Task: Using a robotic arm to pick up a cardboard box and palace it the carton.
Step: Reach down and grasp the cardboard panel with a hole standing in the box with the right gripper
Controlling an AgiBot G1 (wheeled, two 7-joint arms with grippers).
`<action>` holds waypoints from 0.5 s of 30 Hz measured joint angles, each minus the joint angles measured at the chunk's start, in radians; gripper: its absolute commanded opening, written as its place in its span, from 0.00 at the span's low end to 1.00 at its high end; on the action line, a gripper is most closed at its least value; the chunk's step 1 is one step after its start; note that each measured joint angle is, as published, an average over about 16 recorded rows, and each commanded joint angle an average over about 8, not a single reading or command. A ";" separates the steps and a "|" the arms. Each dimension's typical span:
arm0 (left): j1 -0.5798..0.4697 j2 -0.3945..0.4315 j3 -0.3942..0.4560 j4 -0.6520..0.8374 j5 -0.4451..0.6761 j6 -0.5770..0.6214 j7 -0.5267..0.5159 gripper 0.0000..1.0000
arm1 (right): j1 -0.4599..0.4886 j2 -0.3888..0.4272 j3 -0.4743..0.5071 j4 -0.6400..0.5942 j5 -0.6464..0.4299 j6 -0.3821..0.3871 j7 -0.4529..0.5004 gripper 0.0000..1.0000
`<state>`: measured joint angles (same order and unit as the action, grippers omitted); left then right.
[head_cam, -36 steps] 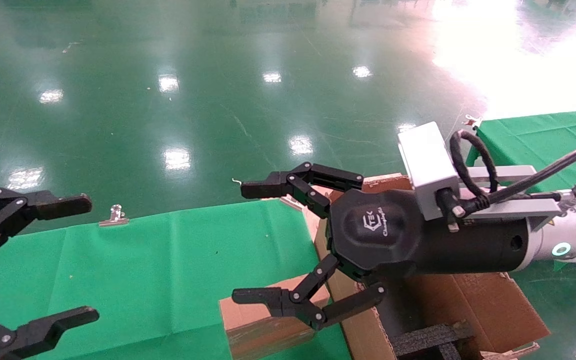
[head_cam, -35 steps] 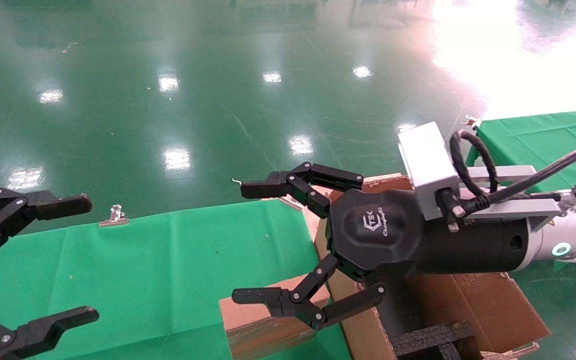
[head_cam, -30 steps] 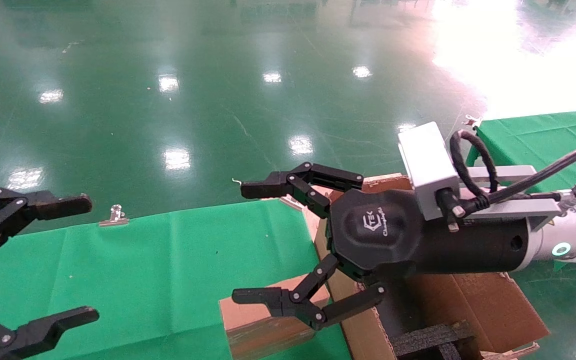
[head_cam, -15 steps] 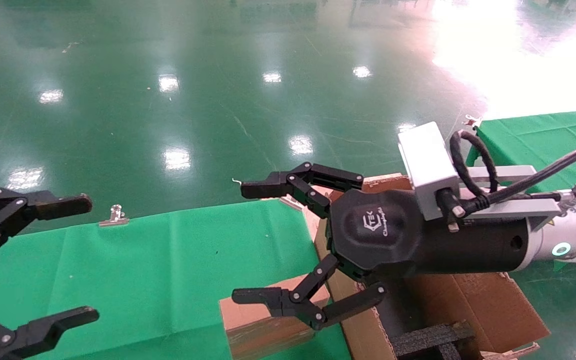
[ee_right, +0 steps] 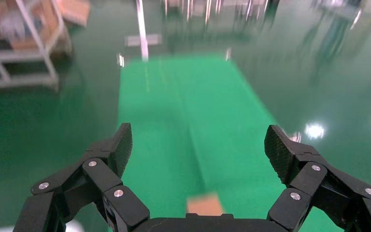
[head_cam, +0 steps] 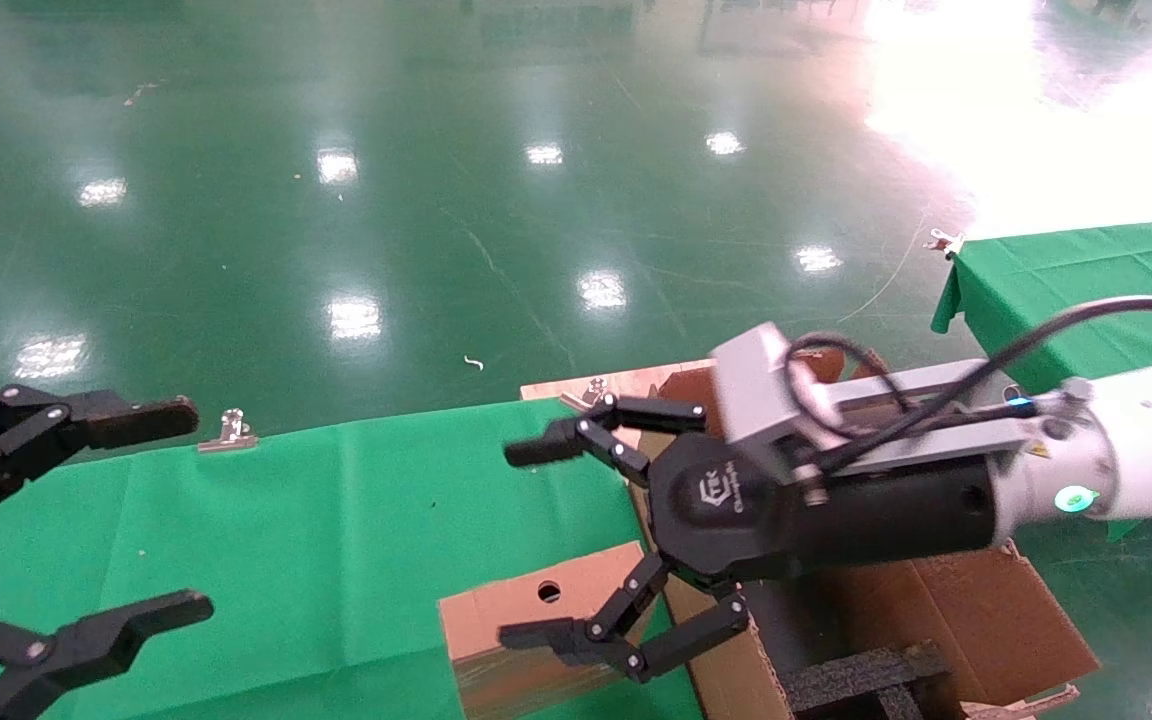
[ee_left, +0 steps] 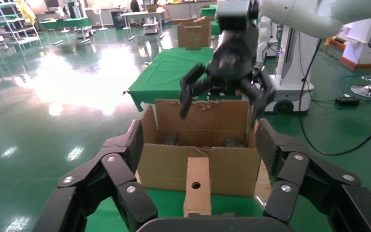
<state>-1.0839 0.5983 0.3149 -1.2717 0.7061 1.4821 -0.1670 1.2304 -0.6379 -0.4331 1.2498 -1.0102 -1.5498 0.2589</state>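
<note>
Lying on the green surface [head_cam: 286, 520] just beside the carton [head_cam: 946, 610], the cardboard box [head_cam: 526, 625] is still below the wide right pincer [head_cam: 536, 540]; centring should precede closing. Left pincer [head_cam: 151, 510] is parked wide, well apart.

1. The right gripper [ee_right: 198, 159] has its black fingers [ee_right: 111, 150] spread wide.
2. Between them, the green-covered bench [ee_right: 193, 116] stretches away.
3. A small cardboard box [ee_right: 204, 205] lies on its near end.
</note>
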 measured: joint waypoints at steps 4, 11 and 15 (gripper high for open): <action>0.000 0.000 0.000 0.000 0.000 0.000 0.000 0.00 | 0.086 -0.035 -0.086 -0.019 -0.127 -0.017 0.023 1.00; 0.000 0.000 0.000 0.000 0.000 0.000 0.000 0.00 | 0.225 -0.115 -0.243 -0.061 -0.310 -0.031 0.028 1.00; 0.000 0.000 0.000 0.000 0.000 0.000 0.000 0.00 | 0.283 -0.161 -0.323 -0.090 -0.377 -0.031 0.011 1.00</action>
<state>-1.0841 0.5982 0.3154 -1.2716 0.7058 1.4820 -0.1668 1.5136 -0.7989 -0.7561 1.1601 -1.3867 -1.5805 0.2696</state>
